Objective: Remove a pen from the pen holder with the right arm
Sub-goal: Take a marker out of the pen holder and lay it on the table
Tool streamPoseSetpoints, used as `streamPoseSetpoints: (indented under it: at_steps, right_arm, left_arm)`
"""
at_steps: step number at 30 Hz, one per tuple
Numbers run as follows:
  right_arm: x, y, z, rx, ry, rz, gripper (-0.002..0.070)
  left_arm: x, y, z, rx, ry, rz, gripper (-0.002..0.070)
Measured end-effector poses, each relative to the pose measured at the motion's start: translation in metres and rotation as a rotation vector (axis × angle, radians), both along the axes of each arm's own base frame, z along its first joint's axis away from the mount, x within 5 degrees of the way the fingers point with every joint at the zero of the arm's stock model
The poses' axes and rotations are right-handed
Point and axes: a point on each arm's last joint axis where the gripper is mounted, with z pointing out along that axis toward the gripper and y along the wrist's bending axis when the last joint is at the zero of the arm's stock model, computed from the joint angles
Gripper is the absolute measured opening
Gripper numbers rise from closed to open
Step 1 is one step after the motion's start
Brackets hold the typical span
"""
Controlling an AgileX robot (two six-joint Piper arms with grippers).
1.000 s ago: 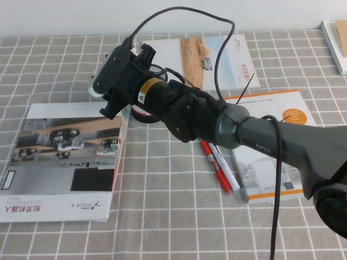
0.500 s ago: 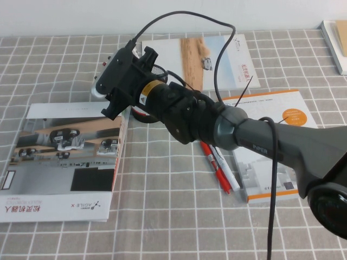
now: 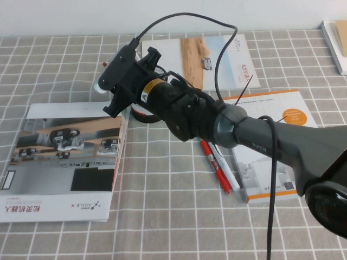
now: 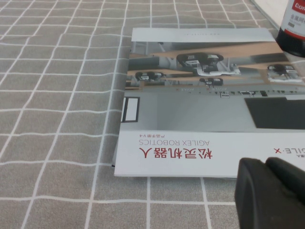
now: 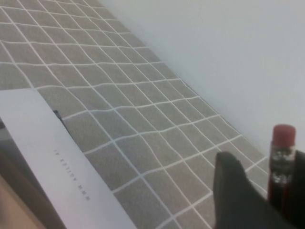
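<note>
On a grey checked bench (image 3: 162, 216), the right arm reaches from the near right to the far left, and its right tool (image 3: 105, 76) hangs above the far corner of a robotics brochure (image 3: 65, 162). Seen from that wrist, a red-capped pen (image 5: 282, 152) stands upright inside the tool, but it cannot be told whether the tool is clamped on it or merely around it. Only parts of the black mesh pen holder (image 3: 158, 69) show, on either side of the arm. Two more pens (image 3: 218, 165), one red and one white, lie flat beside an orange-trimmed book (image 3: 276, 146) on the right. The left tool (image 4: 267, 191) hovers at the brochure's near edge, closed and holding nothing.
</note>
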Motion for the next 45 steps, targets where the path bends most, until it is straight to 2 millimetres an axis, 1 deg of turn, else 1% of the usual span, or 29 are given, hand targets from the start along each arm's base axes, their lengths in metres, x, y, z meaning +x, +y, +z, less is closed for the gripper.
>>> streamPoseSetpoints:
  at_steps: [5,11,13,23,27,32,40,45]
  right_arm:
    - [0.000,0.000,0.000,0.002,0.003,-0.001,0.0141]
    - [0.000,0.000,0.000,0.004,0.004,-0.002,0.0033]
    - [0.000,0.000,0.000,0.001,0.000,-0.002,0.0014]
    - [0.000,-0.001,0.002,-0.022,0.007,0.000,0.0008]
    - [-0.002,-0.003,0.010,-0.029,0.020,-0.002,0.0006]
    - [-0.008,-0.009,0.038,-0.023,0.036,-0.007,0.0006]
    - [-0.025,-0.025,0.103,0.068,0.025,-0.016,0.0006]
    - [-0.039,-0.037,0.134,0.073,0.074,-0.015,0.0006]
  left_arm:
    - [0.000,0.000,0.000,0.000,0.000,0.000,-0.0005]
    - [0.000,0.000,0.000,0.000,0.000,0.000,-0.0005]
    - [0.000,0.000,0.000,0.000,0.000,0.000,-0.0005]
    - [0.000,0.000,0.000,0.000,0.000,0.000,-0.0005]
    - [0.000,0.000,0.000,0.000,0.000,0.000,-0.0005]
    - [0.000,0.000,0.000,0.000,0.000,0.000,-0.0005]
    - [0.000,0.000,0.000,0.000,0.000,0.000,-0.0005]
    - [0.000,0.000,0.000,0.000,0.000,0.000,-0.0005]
